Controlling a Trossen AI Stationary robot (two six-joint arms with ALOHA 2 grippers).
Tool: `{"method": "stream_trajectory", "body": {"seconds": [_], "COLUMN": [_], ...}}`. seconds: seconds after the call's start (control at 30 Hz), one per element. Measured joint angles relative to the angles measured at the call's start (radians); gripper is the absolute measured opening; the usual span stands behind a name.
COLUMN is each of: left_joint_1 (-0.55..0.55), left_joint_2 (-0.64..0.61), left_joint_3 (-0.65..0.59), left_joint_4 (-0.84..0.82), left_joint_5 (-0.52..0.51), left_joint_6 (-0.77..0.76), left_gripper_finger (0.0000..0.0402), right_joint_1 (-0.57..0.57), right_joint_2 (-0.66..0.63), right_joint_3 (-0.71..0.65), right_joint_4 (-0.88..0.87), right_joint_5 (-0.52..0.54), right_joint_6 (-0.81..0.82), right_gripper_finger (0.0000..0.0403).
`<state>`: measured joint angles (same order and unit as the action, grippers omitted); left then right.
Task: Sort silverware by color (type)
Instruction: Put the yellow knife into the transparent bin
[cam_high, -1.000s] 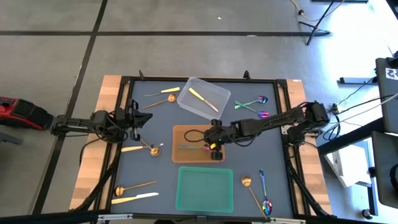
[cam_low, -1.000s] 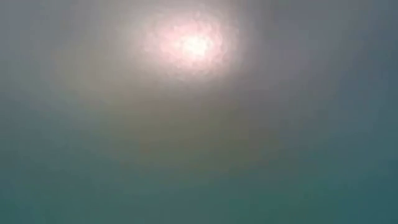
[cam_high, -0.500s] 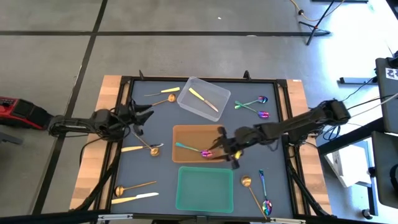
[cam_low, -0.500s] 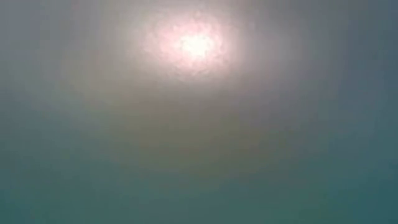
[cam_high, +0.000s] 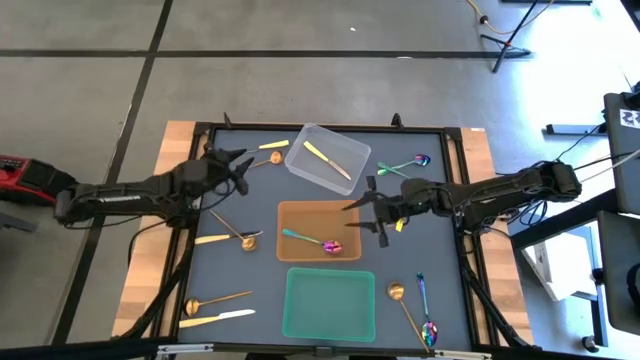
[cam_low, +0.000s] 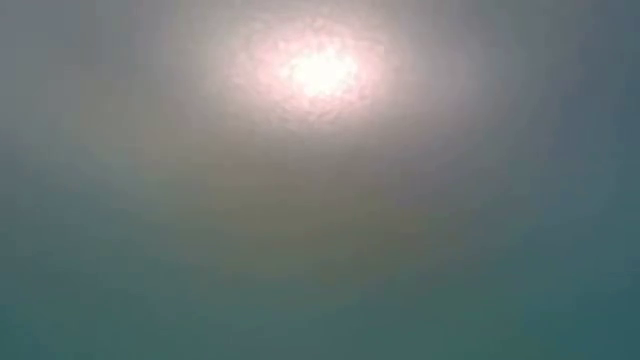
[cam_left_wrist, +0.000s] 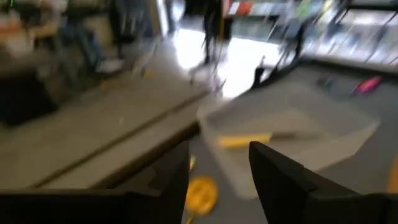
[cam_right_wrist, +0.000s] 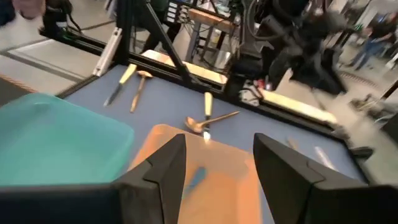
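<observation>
The silverware lies scattered on the dark table. My left gripper (cam_high: 240, 166) is open at the far left, with a copper spoon's bowl (cam_left_wrist: 200, 191) just ahead of its fingers and a pale knife (cam_high: 272, 145) beyond. My right gripper (cam_high: 365, 206) hovers open over the orange bin's (cam_high: 300, 215) right edge. A rainbow spoon (cam_high: 315, 241) lies in that bin. The clear bin (cam_high: 345, 150) holds a yellow knife (cam_high: 328, 160). The low view shows only haze.
The green bin (cam_high: 330, 303) stands near the front. Two rainbow spoons (cam_high: 408, 170) lie at the far right. A copper spoon (cam_high: 397, 291) and a rainbow spoon (cam_high: 427, 318) lie at the front right. Knives and copper spoons (cam_high: 228, 238) (cam_high: 215, 308) lie along the left.
My right gripper has let go of the rainbow spoon, which now lies in the orange bin, and has drawn back toward the table's right and far edges. My left gripper has opened and moved toward the far edge, up to the copper spoon.
</observation>
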<state>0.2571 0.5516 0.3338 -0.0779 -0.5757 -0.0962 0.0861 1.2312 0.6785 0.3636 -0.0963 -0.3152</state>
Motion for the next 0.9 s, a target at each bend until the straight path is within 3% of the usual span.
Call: {"method": "stream_trajectory", "body": {"seconds": [0.17, 0.5, 0.9], "left_joint_1": [0.121, 0.376, 0.568], "left_joint_2": [0.177, 0.564, 0.873], "left_joint_3": [0.124, 0.354, 0.504], "left_joint_4": [-0.171, -0.430, -0.430], "left_joint_5": [0.117, 0.423, 0.417], "left_joint_6": [-0.106, -0.112, 0.078], "left_gripper_finger": [0.0161, 0.0160, 0.0160], "right_joint_1": [-0.030, -0.033, -0.034], "right_joint_2": [0.028, 0.032, 0.032], "right_joint_3": [0.000, 0.000, 0.000], "right_joint_4": [0.085, 0.102, 0.079], "right_joint_5": [0.005, 0.010, 0.152], "right_joint_6": [-0.052, -0.008, -0.004], "right_gripper_finger": [0.0179, 0.0179, 0.0179]}}
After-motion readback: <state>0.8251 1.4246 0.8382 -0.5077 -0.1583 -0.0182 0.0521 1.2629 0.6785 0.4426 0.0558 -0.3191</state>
